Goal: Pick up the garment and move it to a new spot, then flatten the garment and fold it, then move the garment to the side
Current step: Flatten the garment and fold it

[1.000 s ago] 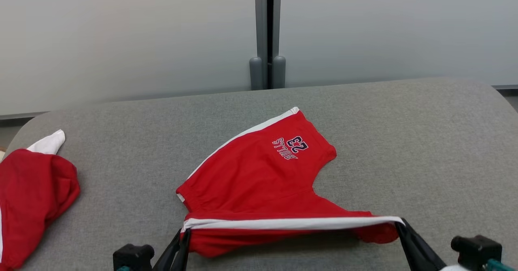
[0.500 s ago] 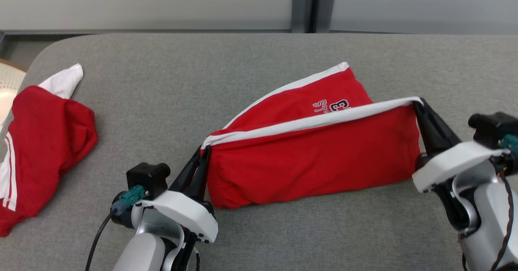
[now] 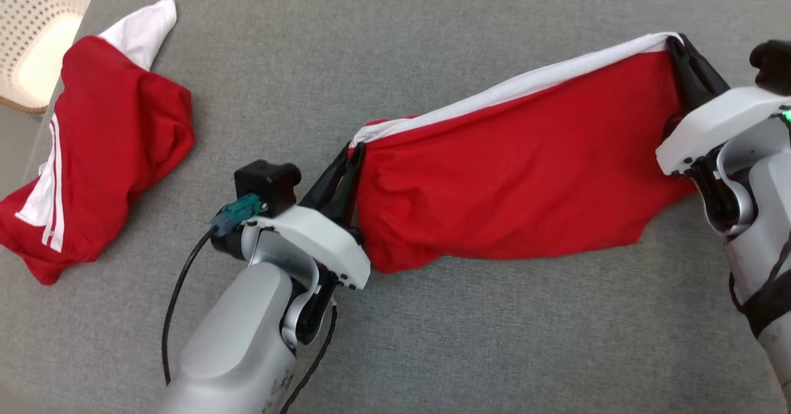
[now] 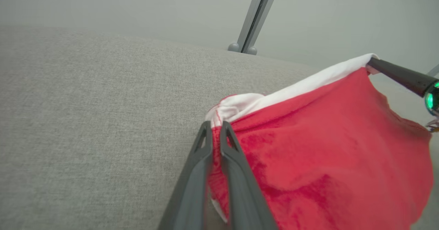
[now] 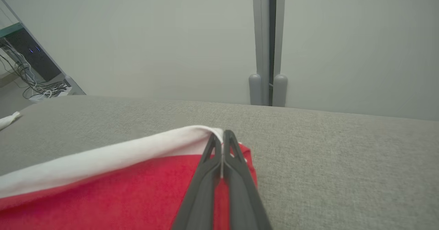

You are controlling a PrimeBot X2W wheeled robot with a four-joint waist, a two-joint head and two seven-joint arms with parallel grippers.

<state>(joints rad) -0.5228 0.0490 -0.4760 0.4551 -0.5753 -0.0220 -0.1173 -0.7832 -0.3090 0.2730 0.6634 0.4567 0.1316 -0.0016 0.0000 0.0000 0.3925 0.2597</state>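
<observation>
The garment (image 3: 519,173) is a pair of red shorts with a white band, stretched in the air between my two grippers above the grey table (image 3: 432,18). My left gripper (image 3: 353,149) is shut on the band's left corner, as the left wrist view shows, with red cloth (image 4: 308,147) pinched between its fingers (image 4: 200,154). At the upper right my right gripper (image 3: 675,42) is shut on the other end of the band (image 5: 103,158). The lower hem hangs loose; whether it touches the table I cannot tell.
A second red and white garment (image 3: 105,142) lies crumpled at the table's left edge. A pale perforated basket (image 3: 37,37) stands beyond that edge. In the right wrist view a grey wall with a vertical post (image 5: 267,51) rises past the far edge.
The camera has tilted down and shifted. Both grippers have lowered the shorts towards the table and pulled the band taut; the printed leg that lay flat now hangs hidden behind the front cloth.
</observation>
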